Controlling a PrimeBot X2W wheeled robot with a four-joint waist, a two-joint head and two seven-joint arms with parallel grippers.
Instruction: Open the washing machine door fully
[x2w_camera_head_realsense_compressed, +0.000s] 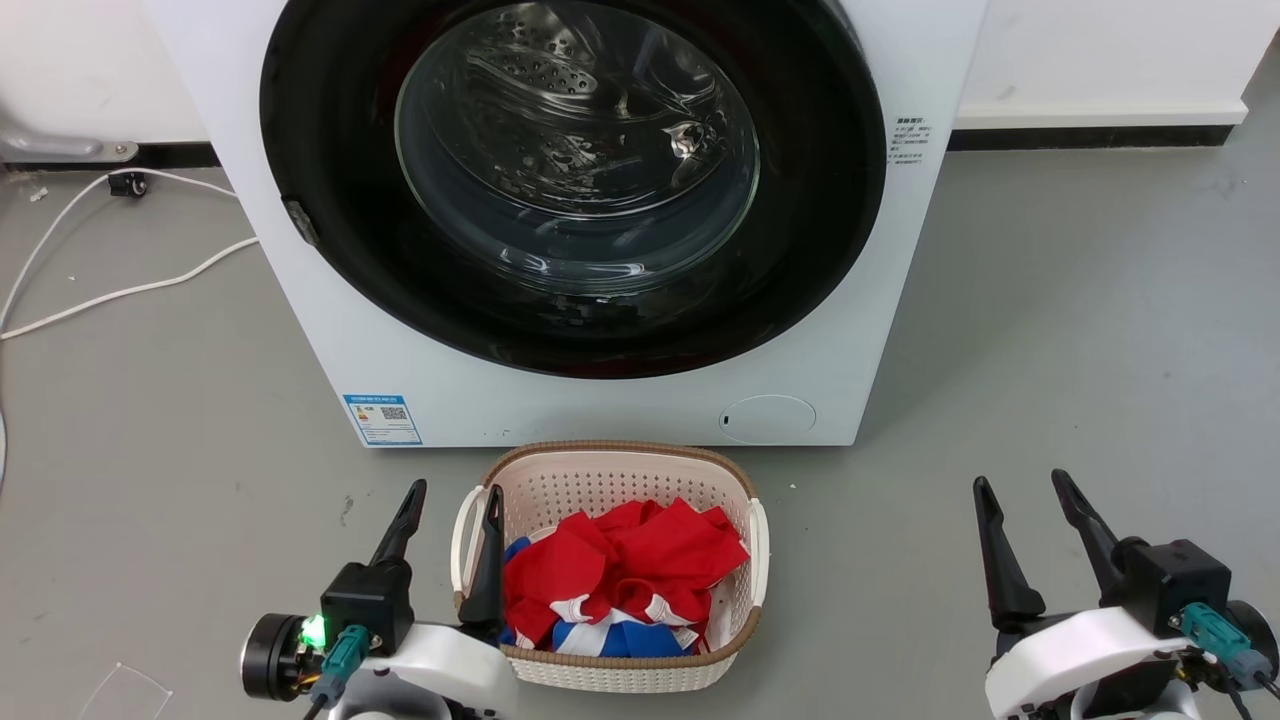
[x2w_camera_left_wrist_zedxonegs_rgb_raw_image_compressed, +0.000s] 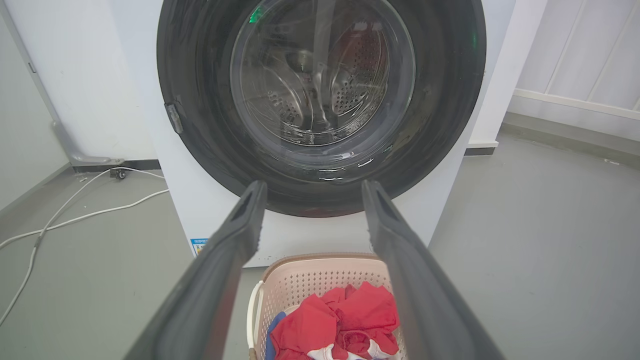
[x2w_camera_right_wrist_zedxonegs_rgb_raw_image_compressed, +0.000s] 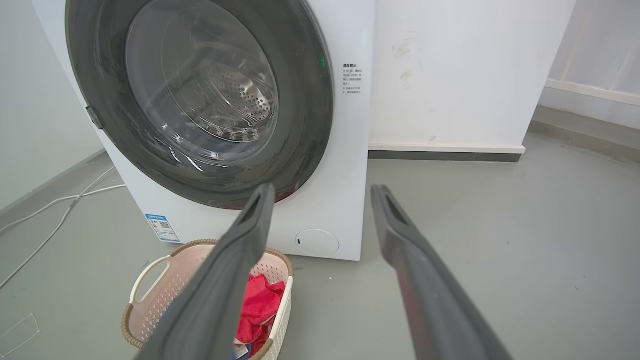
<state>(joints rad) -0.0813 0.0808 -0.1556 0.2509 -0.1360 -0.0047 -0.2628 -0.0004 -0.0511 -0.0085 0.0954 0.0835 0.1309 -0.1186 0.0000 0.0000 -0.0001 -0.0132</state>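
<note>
Left hand (x2w_camera_head_realsense_compressed: 454, 492) and right hand (x2w_camera_head_realsense_compressed: 1021, 482), both spread wide and empty, well short of the washing machine door (x2w_camera_head_realsense_compressed: 820, 200), shut against the machine front (x2w_camera_head_realsense_compressed: 560, 410). Door: likely rigid, heavy, slippery gloss; hook the small tab (x2w_camera_head_realsense_compressed: 300, 222) at its left rim, not the glass (x2w_camera_head_realsense_compressed: 575, 150)

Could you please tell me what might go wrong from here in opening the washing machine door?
The laundry basket sits close before the machine, so the open left claw could knock it while reaching. The closed washing machine door shows just a small tab at its left edge; the claw might slip off. Wheels could snag the white cables.
</note>
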